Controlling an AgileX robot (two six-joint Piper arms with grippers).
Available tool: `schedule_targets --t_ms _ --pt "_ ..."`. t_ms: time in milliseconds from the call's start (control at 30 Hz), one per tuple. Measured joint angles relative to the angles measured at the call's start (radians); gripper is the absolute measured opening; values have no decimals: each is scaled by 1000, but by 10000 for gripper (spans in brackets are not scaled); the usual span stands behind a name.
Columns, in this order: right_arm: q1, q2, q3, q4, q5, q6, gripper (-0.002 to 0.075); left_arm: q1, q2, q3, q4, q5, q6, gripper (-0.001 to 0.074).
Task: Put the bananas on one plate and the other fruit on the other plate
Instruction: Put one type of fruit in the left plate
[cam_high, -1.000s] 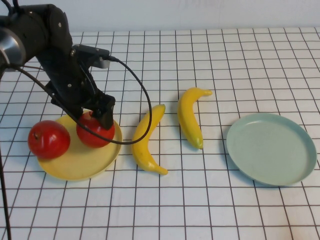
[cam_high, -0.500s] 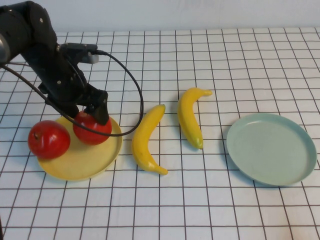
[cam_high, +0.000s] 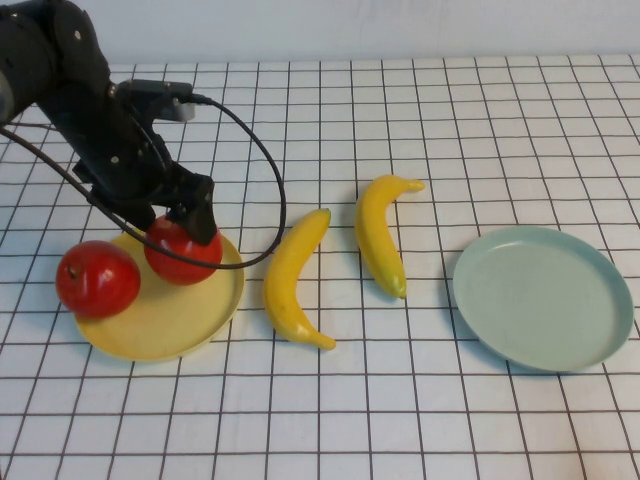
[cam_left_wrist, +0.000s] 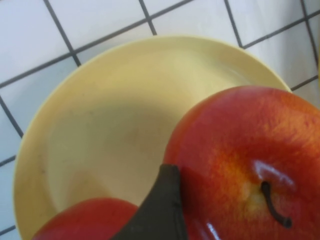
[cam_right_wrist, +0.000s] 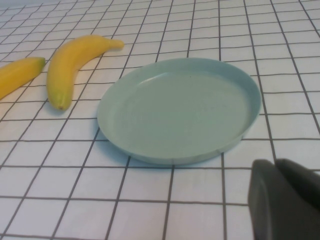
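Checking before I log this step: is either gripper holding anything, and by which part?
Cannot be told: left gripper sits over the right apple's top on the yellow plate. Right gripper, near the blue-green plate, holds nothing.

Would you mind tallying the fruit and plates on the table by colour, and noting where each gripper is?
Red: 2 apples, both on the yellow plate
Yellow: 3, two bananas and one plate
Blue-green: 1 plate, empty
Total: 6
Left gripper: open over the second apple. Right gripper: shut, near the blue-green plate.

red apples (cam_high: 183, 252), yellow bananas (cam_high: 290, 282), gridded table (cam_high: 400, 420)
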Motion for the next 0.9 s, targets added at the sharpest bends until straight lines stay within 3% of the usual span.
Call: schedule_targets --t_ms 533,767,900 --pt "0 0 0 0 0 0 -17 -11 -106 79 2 -33 8 668" --pt "0 0 0 0 0 0 -17 -18 -273 313 2 -274 8 668" --pt "0 0 0 0 0 0 -17 -20 -422 528 -2 -499 12 668"
